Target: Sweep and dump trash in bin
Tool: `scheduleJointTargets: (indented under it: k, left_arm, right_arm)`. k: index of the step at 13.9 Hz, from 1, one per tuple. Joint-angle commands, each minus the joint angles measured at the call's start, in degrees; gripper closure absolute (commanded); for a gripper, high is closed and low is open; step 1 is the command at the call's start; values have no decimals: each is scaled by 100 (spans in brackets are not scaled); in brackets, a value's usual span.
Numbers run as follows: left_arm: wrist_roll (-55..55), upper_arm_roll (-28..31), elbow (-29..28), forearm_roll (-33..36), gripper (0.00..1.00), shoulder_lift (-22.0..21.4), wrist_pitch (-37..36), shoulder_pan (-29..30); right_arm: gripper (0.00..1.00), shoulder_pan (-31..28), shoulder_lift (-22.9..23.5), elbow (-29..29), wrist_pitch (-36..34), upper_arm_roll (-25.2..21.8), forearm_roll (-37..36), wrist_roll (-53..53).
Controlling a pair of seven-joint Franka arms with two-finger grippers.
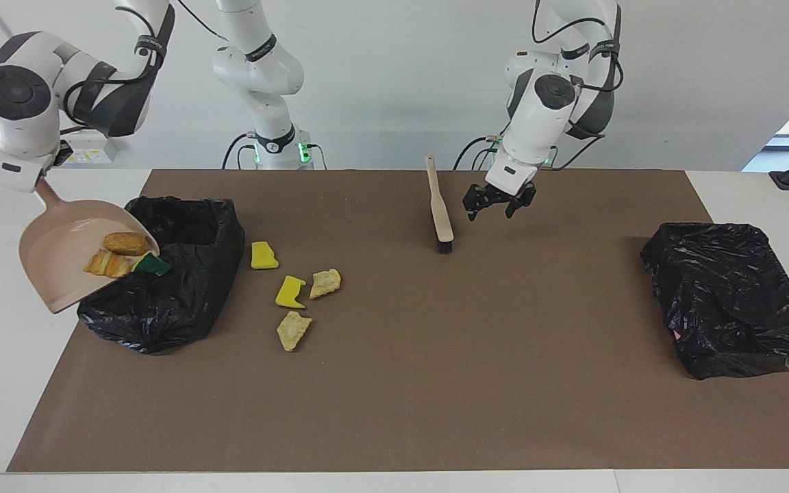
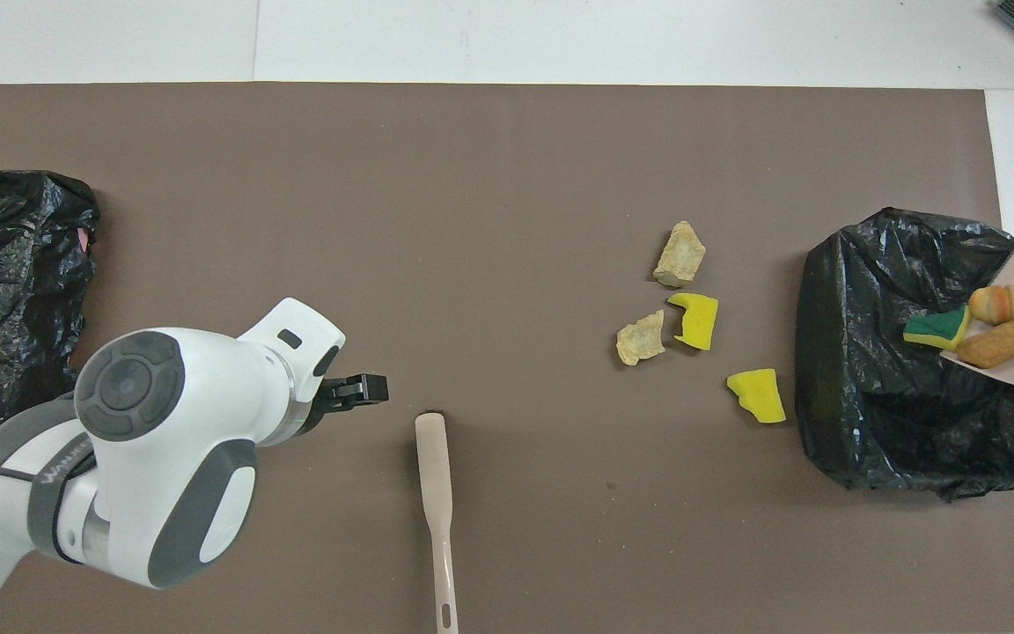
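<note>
Trash: three pieces on the tilted beige dustpan [image 1: 69,250], namely a green-backed sponge [image 1: 153,263] at its lip, a striped bread lump [image 1: 108,263] and a brown crusty lump [image 1: 127,242]; the dustpan is held by its handle in the right gripper [image 1: 42,186], clamped on the handle, over the edge of the black-lined bin [image 1: 175,274] at the right arm's end of the surface; four pieces lie on the brown mat [image 1: 435,383] just beside that bin, toward the left arm's end: a yellow sponge chunk [image 1: 263,255] nearest the robots, a second yellow chunk [image 1: 290,292] touching a tan lump [image 1: 325,282], and another tan lump [image 1: 293,330] farthest from the robots; the brush [image 1: 440,209] rests free on the mat near the middle, bristles down, handle toward the robots; the left gripper [image 1: 499,204] hangs beside it, fingers spread wide, holding nothing; a second black-lined bin [image 1: 733,298] sits at the left arm's end.
</note>
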Motion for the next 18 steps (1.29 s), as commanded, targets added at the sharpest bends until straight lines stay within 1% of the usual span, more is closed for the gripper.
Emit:
scheduleJointTargets:
  k: [1,2,3,6,7,10,12,14,15,16,17,18]
  left_arm:
    - [650,-63,1037,219,0,512,-802,493]
    - [1019,-63,1380,281,0,627,-1119,678]
    - [1362,-63,1661,299,0,706,-1383,906]
    - [2268,-55,2093,343,0,707,-1911,1452]
    - [2454,-55,2252,491,0,707,-2157,1584]
    - [2675,-55,2937,782,0,725,-2983,1760]
    - [2666,-55,3053,782,0,725,-3100,1813]
    - [2658,-55,3088,809,0,716,-3135,1813]
    - [2658,-55,3184,791,0,707,-3152,1813]
    - [2658,-55,3333,791,0,698,-3335,1822]
    - [2666,-37,3491,817,0,698,-3572,1822]
    - [2666,-11,3614,835,0,690,-3679,1779]
  right_arm:
    - [100,70,9,-1,134,21,-364,100]
    - [100,96,9,16,134,21,-539,39]
    - [100,279,9,25,64,21,-802,-32]
    - [100,369,9,200,46,21,-1015,-427]
    - [100,395,1,253,37,21,-1059,-523]
    - [100,509,1,569,-234,21,-1129,-840]
    - [100,553,-26,798,-436,30,-1130,-1060]
    - [100,641,-78,956,-595,30,-981,-1096]
    - [100,641,-96,1070,-735,39,-789,-1078]
    - [100,632,-157,1254,-841,39,-308,-1052]
    - [100,632,-175,1334,-842,47,210,-1026]
    - [100,624,-201,1335,-833,39,572,-991]
